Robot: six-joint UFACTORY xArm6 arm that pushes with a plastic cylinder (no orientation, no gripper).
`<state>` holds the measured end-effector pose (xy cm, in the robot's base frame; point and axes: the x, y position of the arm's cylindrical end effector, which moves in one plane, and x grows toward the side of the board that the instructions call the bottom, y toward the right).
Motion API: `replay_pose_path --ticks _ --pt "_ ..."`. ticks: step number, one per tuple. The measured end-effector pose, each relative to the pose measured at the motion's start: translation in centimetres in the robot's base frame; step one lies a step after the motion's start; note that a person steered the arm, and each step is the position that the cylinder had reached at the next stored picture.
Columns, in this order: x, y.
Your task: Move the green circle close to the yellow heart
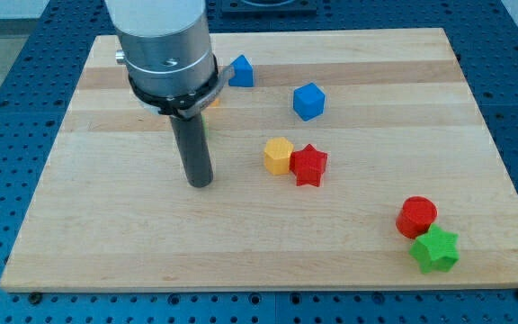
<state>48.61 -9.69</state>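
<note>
My tip rests on the wooden board, left of centre. Only a sliver of the green circle shows in this view, behind the right edge of my dark rod; the arm's wide grey body hides part of the board's top left. A small yellow sliver peeks out at the arm's right edge; its shape cannot be made out. A yellow hexagon lies to the right of my tip, touching a red star. A green star lies at the bottom right, far from my tip.
A blue triangle-like block lies just right of the arm near the top. A blue cube-like block lies right of it. A red circle touches the green star at the bottom right.
</note>
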Motion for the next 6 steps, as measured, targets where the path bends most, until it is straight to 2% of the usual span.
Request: replay_pose_path --ticks 1,6 --pt "-2.3 -1.9" --pt "-4.5 -1.9"
